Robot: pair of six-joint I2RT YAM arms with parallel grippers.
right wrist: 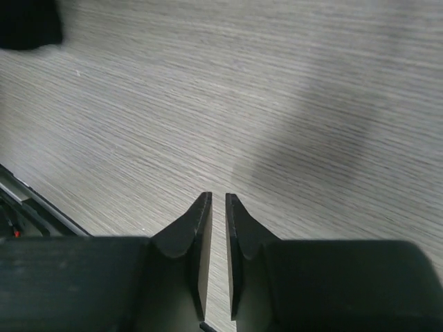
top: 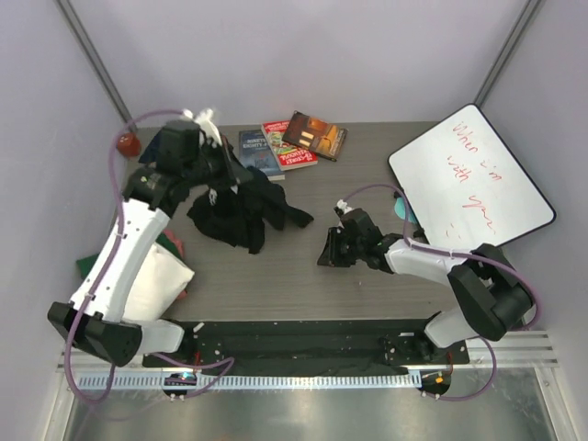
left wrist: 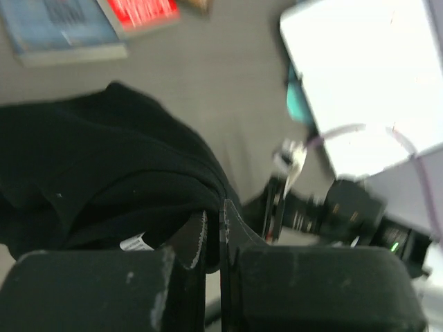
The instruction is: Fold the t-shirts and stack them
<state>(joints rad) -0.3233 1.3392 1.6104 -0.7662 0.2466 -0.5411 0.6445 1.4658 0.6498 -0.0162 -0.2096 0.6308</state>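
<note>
A black t-shirt (top: 241, 209) hangs bunched over the table's middle left, and one end of it is lifted. My left gripper (top: 219, 173) is shut on that end. In the left wrist view the black cloth (left wrist: 90, 173) fills the left half and is pinched between the jaws of the left gripper (left wrist: 223, 216). A folded white t-shirt (top: 158, 287) lies at the near left beside the left arm, with a green edge (top: 172, 243) showing at its far side. My right gripper (top: 329, 250) sits low over bare table right of the black shirt. Its jaws (right wrist: 216, 199) stand a narrow gap apart with nothing between them.
Three books (top: 289, 145) lie at the back of the table. A whiteboard (top: 469, 175) with red writing leans at the right, over a teal item (top: 411, 219). A red object (top: 127, 143) sits at the back left. Grey wood table (right wrist: 277, 83) stretches ahead of the right gripper.
</note>
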